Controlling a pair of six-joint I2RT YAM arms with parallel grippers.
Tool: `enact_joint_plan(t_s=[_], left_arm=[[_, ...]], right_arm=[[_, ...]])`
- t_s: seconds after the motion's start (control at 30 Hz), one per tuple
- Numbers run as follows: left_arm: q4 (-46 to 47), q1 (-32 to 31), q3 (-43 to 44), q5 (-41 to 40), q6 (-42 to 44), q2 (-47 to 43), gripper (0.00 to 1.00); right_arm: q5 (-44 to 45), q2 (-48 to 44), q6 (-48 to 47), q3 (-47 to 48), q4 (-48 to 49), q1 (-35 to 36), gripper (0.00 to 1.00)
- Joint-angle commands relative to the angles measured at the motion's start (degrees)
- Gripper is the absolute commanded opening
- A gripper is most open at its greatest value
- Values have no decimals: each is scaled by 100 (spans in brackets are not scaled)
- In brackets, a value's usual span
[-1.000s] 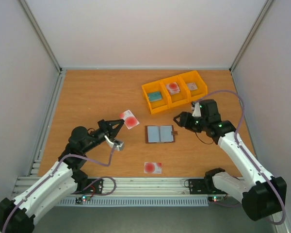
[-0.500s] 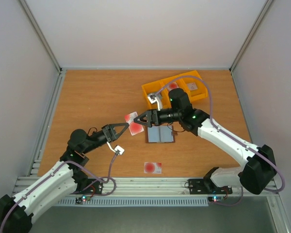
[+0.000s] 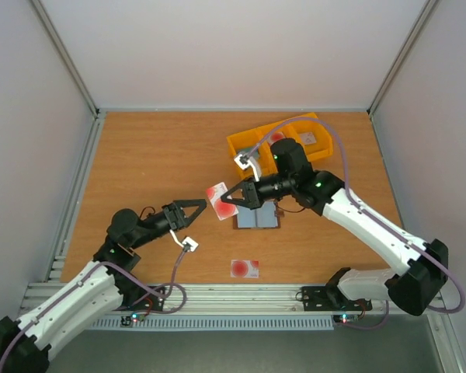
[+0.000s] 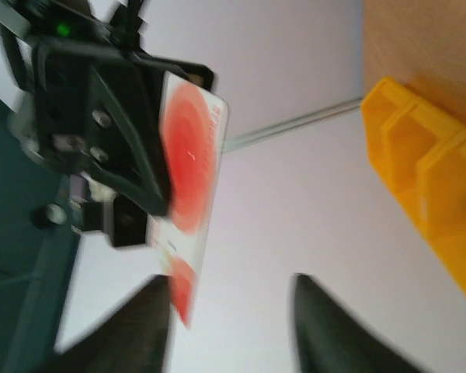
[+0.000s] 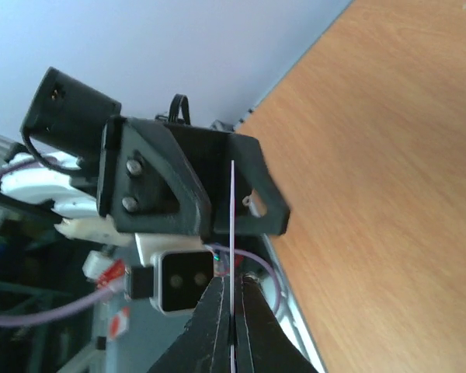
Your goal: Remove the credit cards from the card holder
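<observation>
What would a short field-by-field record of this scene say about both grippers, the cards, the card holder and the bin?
Right gripper: shut on a red-spot card, held in the air above the table
Left gripper: open, close beside that card, not gripping it
Card holder: lying open on the table, its far edge under the right arm
Second card: flat on the table near the front edge, red spot up
Yellow bin: at the back, partly hidden by the right arm

One wallet (image 3: 260, 220), one bin (image 3: 234, 145) and two cards outside it are counted: a raised card (image 3: 220, 196) and a flat card (image 3: 245, 269).
</observation>
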Motion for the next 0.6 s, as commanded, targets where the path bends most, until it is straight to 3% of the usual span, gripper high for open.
enact_joint_plan(t_s=[0.0, 0.1, 0.2, 0.3, 0.43, 0.5, 0.57], left_arm=[[-1565, 20, 468, -283, -1810, -595, 70], [-4516, 37, 1848, -496, -4844, -112, 66], [-5728, 120, 2591, 530, -7572, 540, 62], [-5642, 148, 2602, 1887, -9124, 628, 67], [-4845, 152, 2493, 2434, -10769, 975, 67], [-4446, 136, 2341, 3029, -10879, 938, 66], [-3937, 101, 2174, 2948, -11381, 976, 65]], right_arm=[[769, -294, -2013, 846, -2552, -5, 1], [1080, -281, -3046, 1150, -3612, 106, 1], [1600, -60, -3789, 1566, -4503, 506, 1], [2169, 343, -4204, 2032, -5271, 920, 1], [1973, 514, -4465, 2424, -5396, 1287, 1], [1964, 574, -4570, 2576, -5322, 1486, 1], [1984, 726, -4681, 2771, -5360, 1595, 1]])
